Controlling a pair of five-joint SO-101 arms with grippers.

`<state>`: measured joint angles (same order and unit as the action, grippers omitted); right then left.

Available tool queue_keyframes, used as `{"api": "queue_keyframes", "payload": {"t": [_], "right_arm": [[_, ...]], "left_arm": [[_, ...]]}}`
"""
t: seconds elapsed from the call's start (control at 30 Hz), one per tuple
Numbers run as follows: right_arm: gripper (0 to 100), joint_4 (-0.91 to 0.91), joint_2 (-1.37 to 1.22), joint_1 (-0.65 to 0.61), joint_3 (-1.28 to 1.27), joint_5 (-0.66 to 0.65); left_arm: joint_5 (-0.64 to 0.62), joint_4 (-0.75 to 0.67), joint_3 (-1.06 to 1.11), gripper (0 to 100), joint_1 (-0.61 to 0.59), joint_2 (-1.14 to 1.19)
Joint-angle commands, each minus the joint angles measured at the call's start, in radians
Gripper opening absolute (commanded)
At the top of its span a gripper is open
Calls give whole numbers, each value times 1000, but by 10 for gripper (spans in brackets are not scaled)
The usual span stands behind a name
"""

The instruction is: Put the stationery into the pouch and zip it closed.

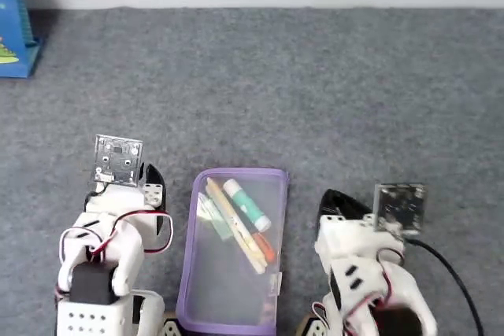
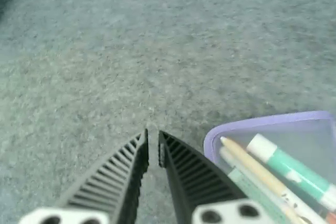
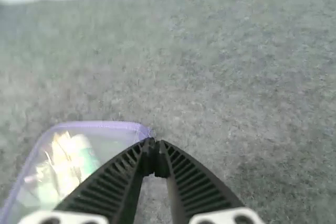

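Clear purple-edged pouch (image 1: 233, 289) flat on the grey carpet, pencil (image 1: 234, 224), glue stick (image 1: 246, 204) and other stationery inside.

The pouch (image 1: 228, 289) is glossy clear plastic (purple trim), the carpet (image 1: 315, 76) rough, matt.

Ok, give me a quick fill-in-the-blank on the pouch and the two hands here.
The pouch has a ___ border.
The green-and-white glue stick lies ___ the pouch.
The pouch lies ___ the left hand and the right hand.
Missing words: purple, inside, between.
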<state>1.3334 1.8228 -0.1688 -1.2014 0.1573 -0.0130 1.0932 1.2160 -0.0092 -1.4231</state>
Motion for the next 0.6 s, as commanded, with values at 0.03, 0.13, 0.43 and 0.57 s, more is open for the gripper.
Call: {"api": "queue_keyframes", "payload": {"t": [0.03, 0.13, 0.43, 0.57], "right_arm": [[9, -90, -8, -8, -78, -18], [9, -114, -8, -8, -129, -18], [9, -220, -8, -8, -333, -12], [9, -217, -8, -8, -347, 18]], "left_arm": [[-12, -71, 50, 39, -3, -12], [-12, -135, 127, 39, -3, -12], [-6, -443, 395, 39, -3, -12], [-6, -480, 420, 39, -3, -12]]}}
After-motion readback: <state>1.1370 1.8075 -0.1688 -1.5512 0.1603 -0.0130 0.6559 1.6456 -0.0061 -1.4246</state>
